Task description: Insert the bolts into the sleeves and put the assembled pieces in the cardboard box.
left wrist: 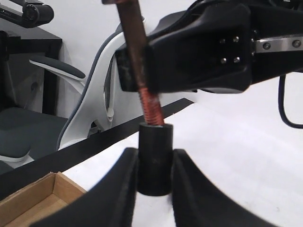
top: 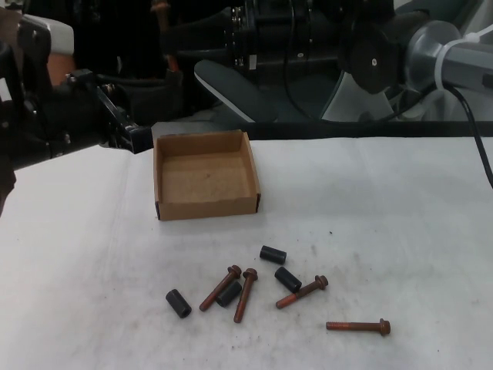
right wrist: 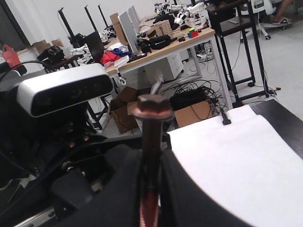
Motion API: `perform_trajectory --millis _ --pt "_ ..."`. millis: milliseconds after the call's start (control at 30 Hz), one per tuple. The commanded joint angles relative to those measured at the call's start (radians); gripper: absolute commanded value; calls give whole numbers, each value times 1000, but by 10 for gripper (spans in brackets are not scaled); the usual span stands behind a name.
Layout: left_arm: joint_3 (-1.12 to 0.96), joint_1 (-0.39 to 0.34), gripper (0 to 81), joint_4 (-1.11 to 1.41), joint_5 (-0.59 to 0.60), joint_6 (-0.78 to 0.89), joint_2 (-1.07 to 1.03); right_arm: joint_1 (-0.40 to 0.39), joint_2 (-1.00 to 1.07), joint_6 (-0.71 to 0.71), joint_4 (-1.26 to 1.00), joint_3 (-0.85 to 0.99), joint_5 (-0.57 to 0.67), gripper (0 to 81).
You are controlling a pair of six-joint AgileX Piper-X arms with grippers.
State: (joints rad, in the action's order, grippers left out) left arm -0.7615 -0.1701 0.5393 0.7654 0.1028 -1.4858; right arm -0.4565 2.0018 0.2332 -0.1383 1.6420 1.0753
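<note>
Left fingers (left wrist: 116, 189) clamp the black sleeve (left wrist: 155, 158) while your right fingers (right wrist: 189, 198) pinch the bolt (right wrist: 151, 132), its threaded tip just inside the sleeve's mouth above the desk (left wrist: 246, 179) near the cardboard box (left wrist: 33, 198), so hold both axes aligned and press straight until the head seats.
</note>
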Motion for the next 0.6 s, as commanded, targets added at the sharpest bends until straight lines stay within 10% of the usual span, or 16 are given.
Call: perform_trajectory --millis 0,567 --pt "-14 -2 4 72 -4 3 15 -3 -10 -10 22 2 11 2" --pt "-14 47 4 132 -23 73 15 -3 -10 -17 22 2 11 2"
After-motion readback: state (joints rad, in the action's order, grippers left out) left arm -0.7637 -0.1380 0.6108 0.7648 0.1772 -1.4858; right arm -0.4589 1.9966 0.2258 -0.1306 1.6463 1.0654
